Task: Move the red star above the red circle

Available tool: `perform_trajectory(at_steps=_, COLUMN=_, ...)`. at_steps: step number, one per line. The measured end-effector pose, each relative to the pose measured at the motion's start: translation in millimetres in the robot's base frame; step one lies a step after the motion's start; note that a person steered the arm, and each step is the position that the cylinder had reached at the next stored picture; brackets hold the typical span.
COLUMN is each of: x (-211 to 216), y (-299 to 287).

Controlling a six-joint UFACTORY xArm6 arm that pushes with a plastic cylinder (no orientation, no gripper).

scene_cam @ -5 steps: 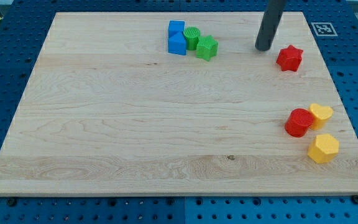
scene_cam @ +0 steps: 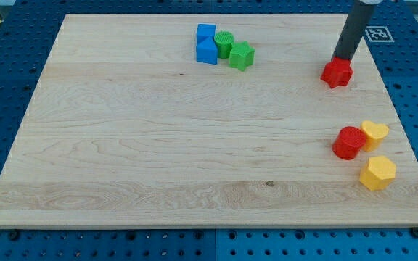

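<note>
The red star point(scene_cam: 337, 73) lies near the view's upper right of the wooden board point(scene_cam: 158, 145). My tip point(scene_cam: 341, 58) rests right at the star's top edge, touching it or nearly so. The red circle point(scene_cam: 349, 142) lies lower on the right side, almost straight below the star, touching a yellow block point(scene_cam: 374, 133) on its right.
A second yellow block point(scene_cam: 377, 172) lies below the red circle. Near the board's top centre, two blue blocks point(scene_cam: 207, 43), a green circle point(scene_cam: 224, 43) and a green star point(scene_cam: 242, 55) form a cluster. A marker tag point(scene_cam: 376, 33) sits off the board's top right corner.
My tip has moved right from the star's upper left to just above it. The star has shifted slightly downward.
</note>
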State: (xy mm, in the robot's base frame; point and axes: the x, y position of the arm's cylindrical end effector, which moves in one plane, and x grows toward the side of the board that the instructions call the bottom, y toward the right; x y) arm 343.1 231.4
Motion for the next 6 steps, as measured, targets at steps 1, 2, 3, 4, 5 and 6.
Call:
perform_trajectory(at_steps=1, x=26, y=0)
perform_trajectory(at_steps=2, x=50, y=0)
perform_trajectory(at_steps=3, x=37, y=0)
perform_trajectory(at_steps=4, x=25, y=-5)
perform_trajectory(at_steps=5, x=46, y=-5)
perform_trajectory(at_steps=6, x=67, y=-7)
